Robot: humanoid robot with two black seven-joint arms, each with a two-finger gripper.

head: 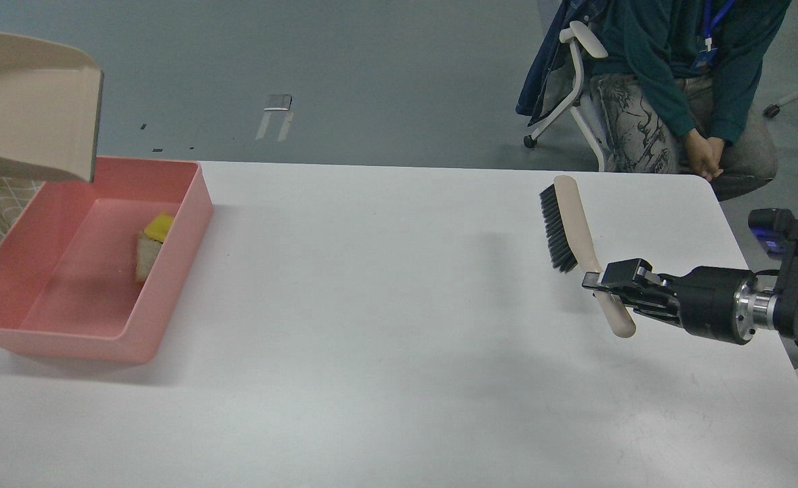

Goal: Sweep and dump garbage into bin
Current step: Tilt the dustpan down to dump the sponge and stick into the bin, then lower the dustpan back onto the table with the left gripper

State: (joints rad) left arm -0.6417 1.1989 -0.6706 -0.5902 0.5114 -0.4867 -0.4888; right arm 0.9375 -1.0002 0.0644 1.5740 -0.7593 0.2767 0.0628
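The pink bin [169, 298] stands at the table's left edge. Inside it, against the right wall, lie the yellow sponge chunk [160, 226] and the white bread slice [147, 255]. The beige dustpan [30, 108] hangs in the air above the bin's far left corner, its mouth facing right and down; its handle and my left gripper are out of view. My right gripper [602, 283] is shut on the beige handle of the brush [565, 227], whose black bristles face left, just above the table at the right.
A seated person [677, 74] on a white chair is beyond the table's far right corner. The white table [385, 325] stretches between bin and brush. Its right edge is near my right arm.
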